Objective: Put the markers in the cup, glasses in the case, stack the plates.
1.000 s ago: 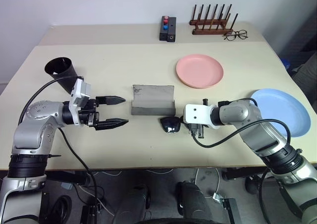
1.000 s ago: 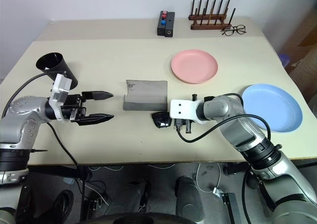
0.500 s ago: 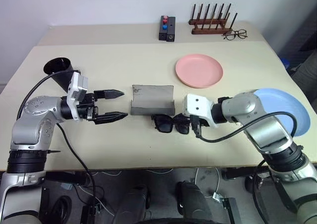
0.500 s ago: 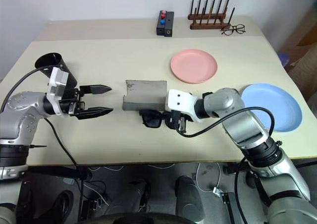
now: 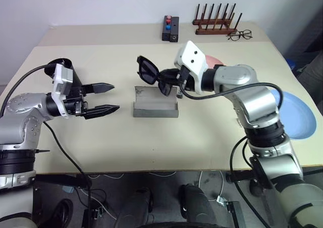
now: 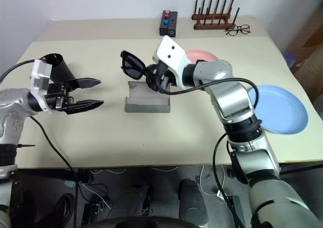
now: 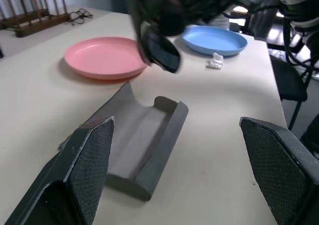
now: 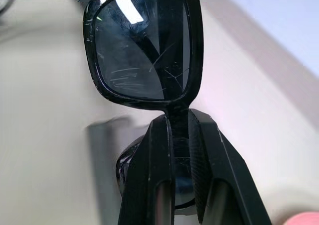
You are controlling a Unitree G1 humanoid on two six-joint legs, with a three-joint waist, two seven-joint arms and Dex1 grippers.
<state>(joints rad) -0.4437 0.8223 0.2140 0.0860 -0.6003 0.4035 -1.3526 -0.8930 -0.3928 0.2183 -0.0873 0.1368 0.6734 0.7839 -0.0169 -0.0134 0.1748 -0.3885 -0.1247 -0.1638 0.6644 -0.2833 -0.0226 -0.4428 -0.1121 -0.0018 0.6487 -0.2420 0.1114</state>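
Right wrist view shows the right gripper pinched shut on the bridge of the glasses, held above the open case; they look light, rigid and slippery, so the bridge grip seems sound.

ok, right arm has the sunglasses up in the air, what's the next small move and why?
Probably lower them into the open grey case. The right gripper is shut on the sunglasses at the bridge, holding them in the air just above and behind the case, whose trough lies open and empty. The left gripper is open, beside the case and apart from it.
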